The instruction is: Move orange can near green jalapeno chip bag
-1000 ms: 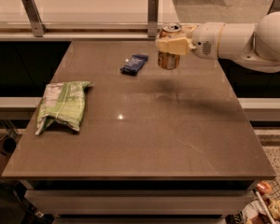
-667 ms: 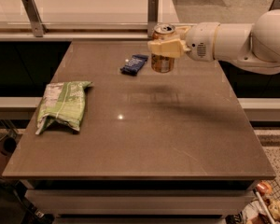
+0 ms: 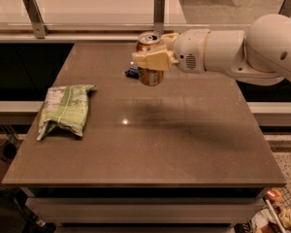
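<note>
A brown table with a smooth, faintly glossy top fills the view. A flat dark blue packet lies near its far edge, partly hidden behind the gripper, which clasps the orange can above the tabletop. A soft shadow darkens the table's middle. Metal posts stand behind, before a pale counter.

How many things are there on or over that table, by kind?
Cans: 1, a small orange-and-white metal drink can, held above the table in the gripper.
Snack bags: 1, a wrinkled light green foil chip bag, lying on the table.
Packets: 1, a flat dark blue packet, partly hidden behind the can.
Total: 3
</note>
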You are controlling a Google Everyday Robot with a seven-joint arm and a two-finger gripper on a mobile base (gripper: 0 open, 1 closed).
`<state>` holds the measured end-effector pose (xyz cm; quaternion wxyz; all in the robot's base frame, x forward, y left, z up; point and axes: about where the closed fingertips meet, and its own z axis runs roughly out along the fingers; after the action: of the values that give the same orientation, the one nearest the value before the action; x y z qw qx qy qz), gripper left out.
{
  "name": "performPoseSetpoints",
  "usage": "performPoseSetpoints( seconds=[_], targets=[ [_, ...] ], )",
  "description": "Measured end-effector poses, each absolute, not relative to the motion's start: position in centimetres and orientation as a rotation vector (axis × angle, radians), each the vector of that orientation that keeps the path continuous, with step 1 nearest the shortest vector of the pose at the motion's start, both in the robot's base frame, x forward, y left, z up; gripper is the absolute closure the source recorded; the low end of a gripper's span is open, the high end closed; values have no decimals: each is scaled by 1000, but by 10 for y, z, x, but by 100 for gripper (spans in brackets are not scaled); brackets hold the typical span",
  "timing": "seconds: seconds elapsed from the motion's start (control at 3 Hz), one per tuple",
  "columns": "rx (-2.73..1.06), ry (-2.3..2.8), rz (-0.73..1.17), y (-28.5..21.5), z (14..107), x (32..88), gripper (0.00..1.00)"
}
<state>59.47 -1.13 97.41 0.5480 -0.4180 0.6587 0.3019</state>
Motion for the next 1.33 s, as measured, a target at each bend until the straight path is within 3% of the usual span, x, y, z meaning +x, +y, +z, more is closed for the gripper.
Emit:
performPoseSetpoints(
  seconds=[1.0, 1.33],
  targets=[
    [-1116, 1517, 906, 85, 938, 548, 100],
    [-1109, 1517, 923, 86, 927, 553, 100]
  ],
)
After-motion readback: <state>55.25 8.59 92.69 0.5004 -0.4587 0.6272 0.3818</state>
